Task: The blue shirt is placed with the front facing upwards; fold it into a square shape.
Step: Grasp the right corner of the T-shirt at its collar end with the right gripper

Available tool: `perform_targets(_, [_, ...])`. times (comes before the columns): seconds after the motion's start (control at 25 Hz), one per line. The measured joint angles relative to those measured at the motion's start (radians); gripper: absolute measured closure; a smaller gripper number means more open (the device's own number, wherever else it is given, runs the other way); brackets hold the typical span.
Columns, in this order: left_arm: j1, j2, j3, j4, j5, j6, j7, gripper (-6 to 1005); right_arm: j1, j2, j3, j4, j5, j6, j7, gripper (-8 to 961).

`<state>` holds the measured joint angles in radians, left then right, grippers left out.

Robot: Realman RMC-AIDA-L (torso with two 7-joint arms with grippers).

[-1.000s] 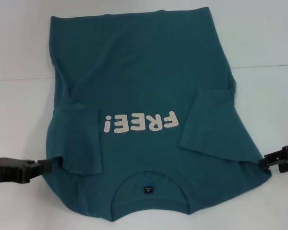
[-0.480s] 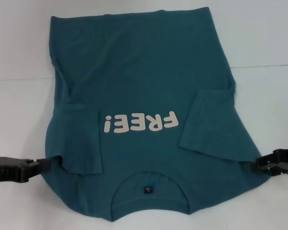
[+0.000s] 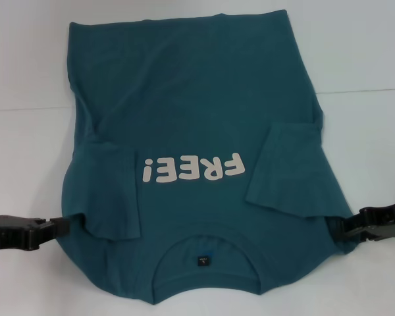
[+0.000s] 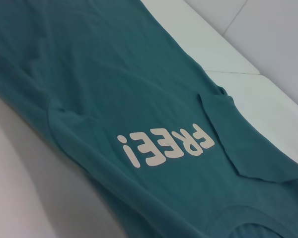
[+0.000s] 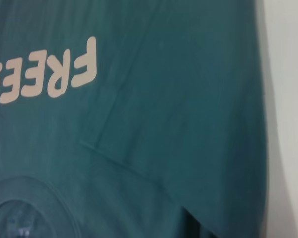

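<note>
The blue shirt [image 3: 197, 99] lies front up on the white table, its pale "FREE!" print [image 3: 191, 169] facing me upside down and the round neck [image 3: 204, 260] nearest me. Both short sleeves are folded inward over the chest, the left sleeve [image 3: 108, 191] and the right sleeve [image 3: 289, 171]. My left gripper [image 3: 62, 227] touches the shirt's left shoulder edge. At the right shoulder edge my right gripper [image 3: 339, 228] presses in, and the cloth bunches slightly around it. The left wrist view shows the shirt [image 4: 114, 89] with its print, and so does the right wrist view of the shirt [image 5: 179, 99].
White table surface [image 3: 26, 66] surrounds the shirt on the left, right and far side. A faint seam [image 3: 368, 90] runs across the table behind the shirt's middle. The shirt's near hem of the neck reaches almost to the table's front edge.
My right gripper has slid left, from beside the shirt's right shoulder to its edge, pushing the cloth in a little. The left gripper and the rest of the shirt have not moved.
</note>
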<state>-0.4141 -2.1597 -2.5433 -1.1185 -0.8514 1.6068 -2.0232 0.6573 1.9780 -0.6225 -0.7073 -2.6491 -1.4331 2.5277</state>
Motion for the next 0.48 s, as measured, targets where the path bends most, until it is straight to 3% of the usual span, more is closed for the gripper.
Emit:
perform_targets(0.12, [-0.001,0.000,0.000,0.000,0.000,0.000,0.000,965,-0.001,-0.001,-0.001,0.000,0.000,-0.005,-0.012,224])
perform_targets(0.24, [-0.002,0.000,0.000,0.000,0.000,0.000,0.000,965,-0.003,-0.002,-0.001,-0.004,0.000,-0.009,-0.024,481])
perform_targets(0.48, [-0.003,0.000,0.000,0.000,0.000,0.003,0.000,965,-0.004,-0.002,0.002,-0.009,0.001,-0.007,-0.047,761])
